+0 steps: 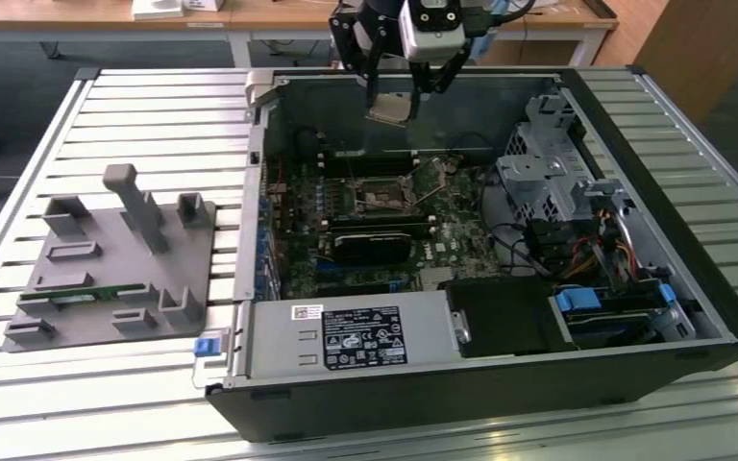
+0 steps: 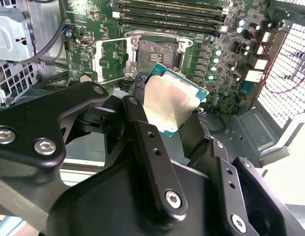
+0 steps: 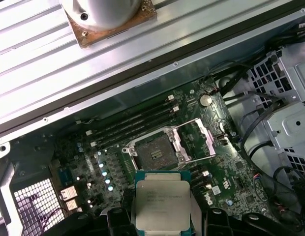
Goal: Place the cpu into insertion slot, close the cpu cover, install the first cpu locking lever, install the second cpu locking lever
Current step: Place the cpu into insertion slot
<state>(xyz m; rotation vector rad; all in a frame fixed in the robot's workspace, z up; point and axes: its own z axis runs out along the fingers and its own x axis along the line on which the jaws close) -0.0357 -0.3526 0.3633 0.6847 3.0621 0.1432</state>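
Above the motherboard (image 3: 217, 183), the pincer (image 2: 169, 100) gripped the cpu (image 3: 162, 204), apart from the insertion slot (image 3: 155, 152) — a slip or skewed descent could bend its contacts.

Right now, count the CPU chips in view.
1: the cpu, gripped between the fingers, held above the motherboard with the insertion slot empty. Others may be hidden.

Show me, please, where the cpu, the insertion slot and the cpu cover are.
cpu (image 3: 163, 204): first wrist view, middle of its metal top.
insertion slot (image 3: 155, 151): first wrist view, centre of the contact grid.
cpu cover (image 2: 112, 43): second wrist view, a bar of its frame.
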